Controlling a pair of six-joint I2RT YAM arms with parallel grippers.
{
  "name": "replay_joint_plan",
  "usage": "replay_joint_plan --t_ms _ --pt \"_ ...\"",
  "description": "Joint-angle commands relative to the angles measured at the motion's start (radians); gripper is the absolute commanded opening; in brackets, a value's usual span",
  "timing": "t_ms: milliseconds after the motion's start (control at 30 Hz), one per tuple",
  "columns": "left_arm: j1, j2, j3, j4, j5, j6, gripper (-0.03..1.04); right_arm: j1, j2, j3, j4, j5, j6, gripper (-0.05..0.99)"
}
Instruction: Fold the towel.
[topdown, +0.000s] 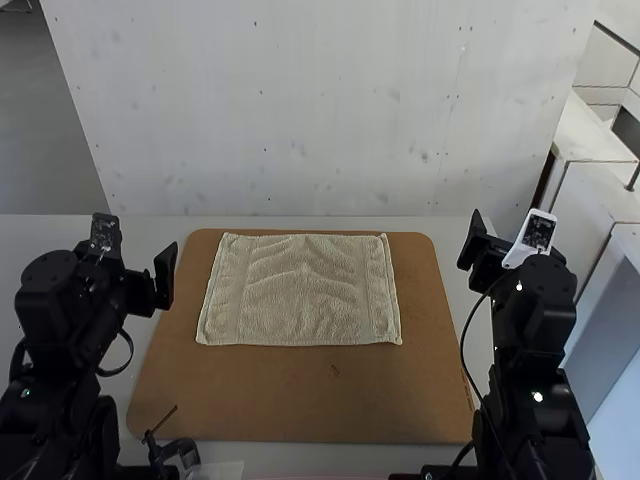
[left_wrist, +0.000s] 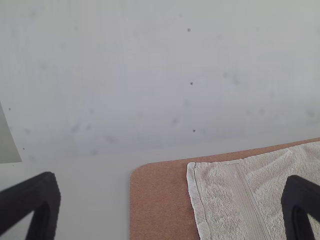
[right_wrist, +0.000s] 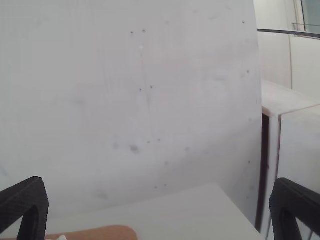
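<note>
1. The left pincer stood to the left of the towel, apart from it, near the board's left edge as seen from above. Its two dark fingers were spread wide with nothing between them, and the left wrist view showed the same gap.
2. The pale tabletop ran beneath everything, reaching past the board on both sides.
3. A dark clamp-like item sat by the board's near left corner, a thin rod slanting up from it; what it was, I could not tell.
4. The brown board, its corners rounded, lay flat on the tabletop.
5. The towel, cream and fluffy, lay spread out on the far half of the board, long sides running left to right. It was unfolded, with soft ripples across its middle and a woven band near each short end. Neither pincer touched it.
6. The right pincer stood to the right of the board, well apart from the towel, its fingers spread wide and holding nothing.
7. A thin black cable curved down beside the right arm.
</note>
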Motion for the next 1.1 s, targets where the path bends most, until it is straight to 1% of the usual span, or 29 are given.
replay_joint_plan --t_ms 0,167,200,233,267,333,400,467,500,533,567,600,633,667,733,767,800,833,900,967,1000,1033,1067 --pt "-0.001 -0.010 -0.024 0.007 0.008 0.003 0.99 -0.009 -0.004 -0.011 0.010 0.017 -0.008 0.97" --pt "0.000 -0.010 -0.024 0.007 0.009 0.001 1.00 -0.009 -0.002 -0.011 0.010 0.017 -0.008 0.97" --pt "0.000 -0.012 -0.024 0.007 0.034 -0.004 1.00 -0.009 -0.004 -0.011 0.010 0.015 -0.008 0.97" --pt "0.000 -0.010 -0.024 0.010 0.066 0.003 1.00 -0.009 -0.004 -0.011 0.010 0.017 -0.008 0.97" --pt "0.002 -0.012 -0.024 0.009 0.069 0.001 1.00 -0.009 -0.004 -0.011 0.009 0.017 -0.008 0.97" --pt "0.000 -0.010 -0.024 0.015 0.065 0.009 0.99 -0.007 -0.004 -0.011 0.012 0.015 -0.008 0.97" --pt "0.002 -0.010 -0.024 0.015 0.066 0.004 0.98 -0.007 -0.004 -0.011 0.013 0.014 -0.006 0.97" --pt "0.002 -0.010 -0.024 0.015 0.065 0.003 0.98 -0.007 -0.002 -0.011 0.056 0.011 -0.008 0.97" --pt "0.002 -0.009 -0.024 0.030 0.045 -0.001 0.98 -0.007 -0.004 -0.011 0.081 0.009 -0.015 0.97" --pt "0.000 -0.009 -0.025 0.062 0.017 -0.004 0.98 -0.007 -0.004 -0.011 0.111 0.009 -0.014 0.97" --pt "-0.001 -0.010 -0.025 0.150 0.019 -0.016 0.98 -0.007 -0.005 -0.011 0.168 -0.015 -0.045 0.97" --pt "-0.001 -0.010 -0.025 0.219 0.019 -0.016 0.98 -0.004 -0.007 -0.013 0.200 -0.021 -0.114 0.97" --pt "0.003 -0.009 -0.022 0.409 0.023 -0.004 0.96 -0.001 -0.008 0.009 0.202 -0.051 -0.210 0.97" --pt "0.003 -0.009 -0.005 0.441 0.085 0.052 0.96 0.000 -0.008 0.047 0.147 -0.083 -0.210 0.97" --pt "0.000 -0.015 0.021 0.446 0.095 0.058 0.96 0.008 0.015 0.084 0.145 -0.094 -0.210 0.97" --pt "-0.001 -0.014 0.045 0.449 0.098 0.064 0.96 0.008 0.052 0.110 0.150 -0.109 -0.209 0.97" --pt "-0.001 0.026 0.073 0.461 0.098 0.065 0.96 0.010 0.108 0.141 0.150 -0.117 -0.201 0.97" --pt "-0.001 0.128 0.117 0.484 0.097 0.056 0.96 0.014 0.199 0.188 0.156 -0.140 -0.187 0.97" --pt "-0.015 0.329 0.209 0.496 0.094 0.033 0.96 0.023 0.374 0.271 0.184 -0.189 -0.170 0.97" --pt "-0.023 0.490 0.277 0.495 0.085 0.033 0.96 0.023 0.546 0.352 0.203 -0.216 -0.170 0.97" --pt "-0.023 0.575 0.314 0.487 0.075 0.035 0.96 0.019 0.650 0.409 0.188 -0.238 -0.170 0.97" --pt "-0.023 0.706 0.366 0.435 0.068 0.033 0.96 0.013 0.809 0.503 0.141 -0.278 -0.169 0.97" --pt "-0.021 0.819 0.403 0.407 0.063 0.033 0.96 0.014 0.954 0.592 0.078 -0.307 -0.169 0.97"
